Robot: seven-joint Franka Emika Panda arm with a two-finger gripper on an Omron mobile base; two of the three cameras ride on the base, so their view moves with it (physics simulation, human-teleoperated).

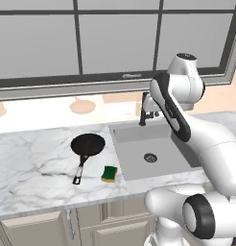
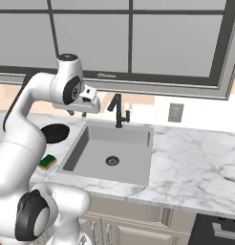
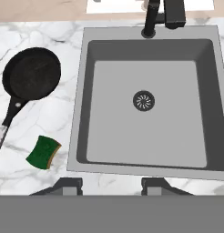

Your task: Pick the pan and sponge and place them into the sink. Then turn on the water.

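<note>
The pan [image 3: 32, 74] lies on the marble counter [image 1: 33, 163], bowl upright, not yet in the sink [image 3: 145, 109]. In hand view it sits to the left of the claw [image 3: 111, 184] and further up the picture, i.e. ahead and off to the side, well apart from the finger tips. Its long axis runs from the bowl down-left along the handle [image 3: 7, 123], so the grey tip is the part furthest out to the side. The handle is thin, so I judge the claw must turn across this axis to take it.

The sponge [image 3: 43, 152] is also on the counter, green face up, left of the claw too but nearer than the pan, just beside the sink's left rim. It lies close to the handle end, not touching it as far as I see.

The claw hangs high over the front of the basin; in right base view it shows at the hand [image 2: 77, 113], above the sink's left back corner. It holds nothing. The two tips stand apart w/ a gap between them, so I read it as partly open, not wide.

Directly ahead of the claw is the drain [image 3: 144, 100], and beyond it the black faucet [image 3: 161, 16] at the back edge, no water running. Behind that is the window [image 1: 115, 38]

Coming move, my guess: swing sideways to the left, approx. over the handle, then go down
</note>
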